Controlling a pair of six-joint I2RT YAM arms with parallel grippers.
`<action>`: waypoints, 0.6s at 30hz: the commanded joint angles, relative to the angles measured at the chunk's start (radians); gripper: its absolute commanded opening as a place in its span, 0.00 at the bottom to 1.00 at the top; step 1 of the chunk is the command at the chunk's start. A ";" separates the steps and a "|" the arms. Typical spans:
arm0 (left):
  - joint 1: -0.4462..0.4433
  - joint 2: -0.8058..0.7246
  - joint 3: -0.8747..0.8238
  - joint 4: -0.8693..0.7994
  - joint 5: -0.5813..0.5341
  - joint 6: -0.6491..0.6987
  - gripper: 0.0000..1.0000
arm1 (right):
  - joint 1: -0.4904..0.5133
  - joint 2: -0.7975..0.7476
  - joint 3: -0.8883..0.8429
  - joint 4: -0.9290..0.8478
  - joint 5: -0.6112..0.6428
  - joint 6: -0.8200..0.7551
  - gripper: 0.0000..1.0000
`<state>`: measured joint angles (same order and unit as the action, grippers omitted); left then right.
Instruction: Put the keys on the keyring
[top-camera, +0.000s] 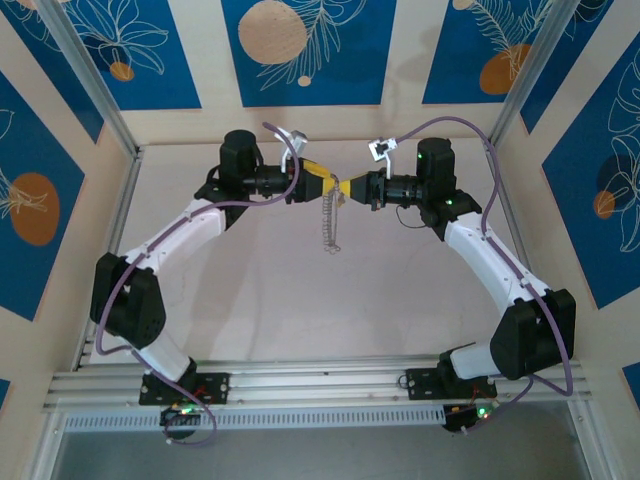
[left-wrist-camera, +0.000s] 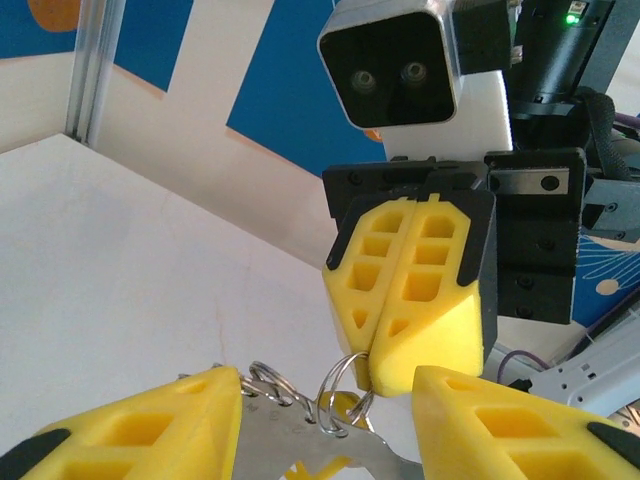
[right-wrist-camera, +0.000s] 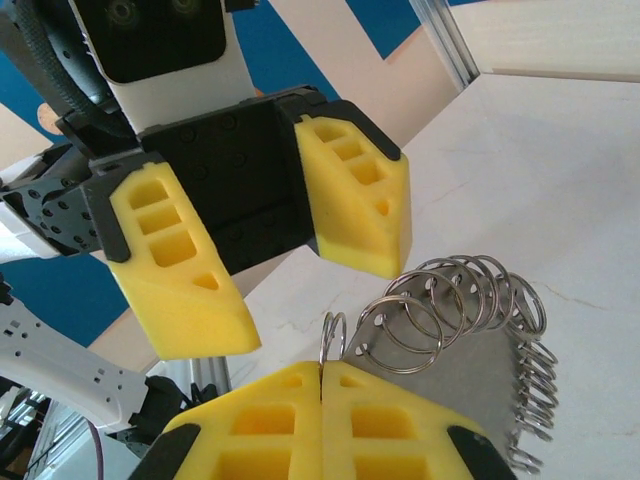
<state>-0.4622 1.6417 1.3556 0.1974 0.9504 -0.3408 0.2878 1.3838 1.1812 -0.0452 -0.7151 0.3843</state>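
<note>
The keyring (top-camera: 331, 225) hung in mid-air above the pale table (top-camera: 250, 300), between the two meeting grippers. From above it looked like a thin chain dangling edge-on. Up close it was flat, dull-grey metal fringed with many bright silvery split rings (right-wrist-camera: 455, 295), round, thin-wired and overlapping like coils.

The right gripper (right-wrist-camera: 321, 375) was clamped tight, its ribbed yellow finger blocks pressed together on one small ring (right-wrist-camera: 333, 340) at the top of the bundle. The left gripper (left-wrist-camera: 328, 385) faced it nose to nose with its jaws apart, straddling the rings and the grey metal. Whether its pads touched them was unclear.

Both white arms reached forward and bent inward at the elbow, their black wrists level and pointing at each other.
</note>
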 joint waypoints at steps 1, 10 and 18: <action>0.007 0.025 0.043 0.029 0.039 -0.020 0.48 | -0.001 -0.023 -0.006 0.034 -0.038 0.012 0.00; 0.004 0.038 0.040 0.073 0.051 -0.051 0.46 | 0.002 -0.015 -0.002 0.041 -0.038 0.015 0.00; 0.002 0.034 0.036 0.121 0.069 -0.086 0.38 | 0.003 -0.009 -0.002 0.043 -0.035 0.015 0.00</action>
<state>-0.4622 1.6745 1.3571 0.2638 0.9794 -0.4049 0.2878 1.3838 1.1812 -0.0299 -0.7219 0.3920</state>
